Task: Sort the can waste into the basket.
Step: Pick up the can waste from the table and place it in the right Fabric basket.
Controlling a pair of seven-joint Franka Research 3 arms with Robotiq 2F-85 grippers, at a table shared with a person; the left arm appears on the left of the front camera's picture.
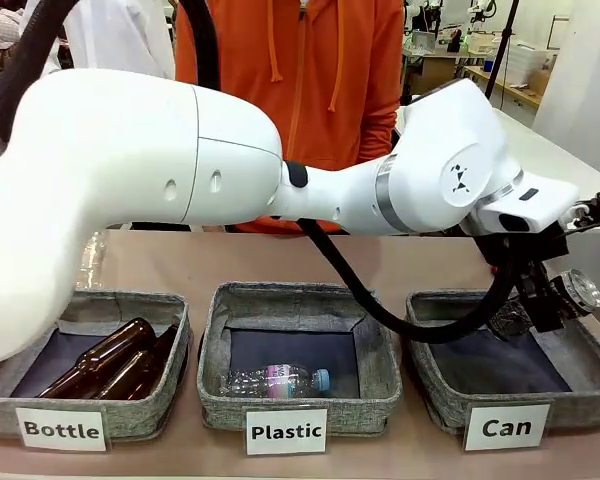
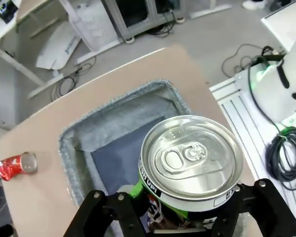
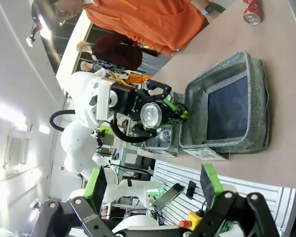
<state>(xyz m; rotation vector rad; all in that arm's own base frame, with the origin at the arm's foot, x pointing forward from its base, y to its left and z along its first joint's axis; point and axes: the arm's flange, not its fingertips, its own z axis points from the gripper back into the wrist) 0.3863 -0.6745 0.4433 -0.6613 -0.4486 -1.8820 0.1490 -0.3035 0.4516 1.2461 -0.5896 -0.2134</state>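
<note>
Tan table (image 1: 160, 265), three grey fabric baskets along the near edge; your left gripper (image 1: 540, 300) is clamped on the black silver-topped can (image 1: 580, 290), hanging over the Can basket (image 1: 435, 380) at lower right of the front view. That basket looks empty inside, so I'd judge no can is sorted yet: this can needs dropping, and the crushed red can (image 2: 15, 165) lies on bare table at the left edge of the left wrist view, apart from the basket. Right gripper (image 3: 153, 192), bottom of its own view, has jaws spread and holds nothing.
</note>
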